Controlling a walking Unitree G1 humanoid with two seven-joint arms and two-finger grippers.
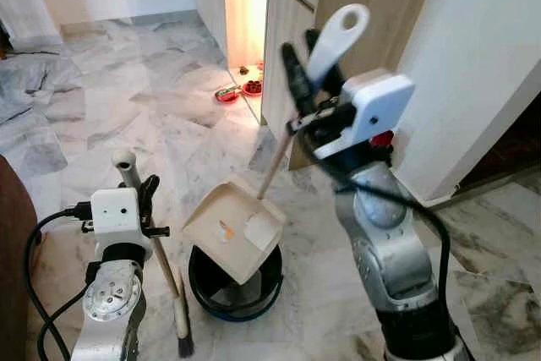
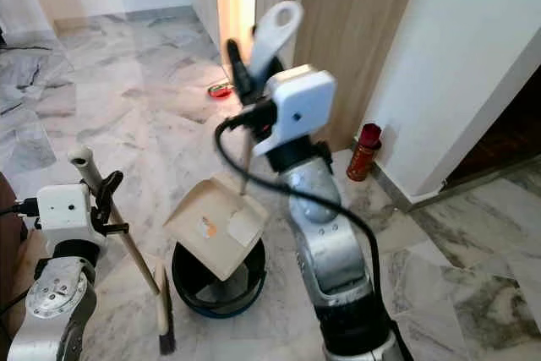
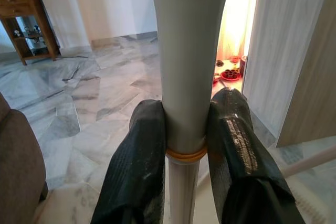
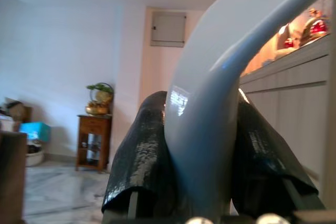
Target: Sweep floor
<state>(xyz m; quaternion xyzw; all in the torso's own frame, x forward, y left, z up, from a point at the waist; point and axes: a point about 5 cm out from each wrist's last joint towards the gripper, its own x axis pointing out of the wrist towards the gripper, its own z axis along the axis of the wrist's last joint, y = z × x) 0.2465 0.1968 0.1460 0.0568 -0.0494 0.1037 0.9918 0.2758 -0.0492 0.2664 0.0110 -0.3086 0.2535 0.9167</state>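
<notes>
I have the dustpan (image 1: 235, 227) tipped over the dark bin (image 1: 234, 287), so I judge this is the emptying step: two small scraps of paper lie on the pan's face and have not slid off. The right gripper (image 1: 314, 65) has its fingers (image 4: 144, 150) clamped on the pan's grey handle (image 1: 338, 35), high up, with the thin stick running down to the pan. The left gripper (image 1: 139, 200) is closed round the broom (image 1: 161, 264) near the top of its grey grip; the left wrist view shows both fingers (image 3: 136, 171) pressed against the grip just above an orange ring. The broom stands leaning, its bristles on the marble floor (image 1: 127, 107) just beside the bin.

Next, I think, the pan needs a steeper tilt or a small shake so the scraps drop inside the rim and not over it; the pan's lower edge is already over the opening.

Around me: a wooden cabinet (image 1: 296, 6) with a lit gap, small red dishes (image 1: 241, 90) on the floor in front of it, and a red canister (image 2: 364, 151) by the white wall. The broom stick stands close to the pan's left side and could knock it if I swing.
</notes>
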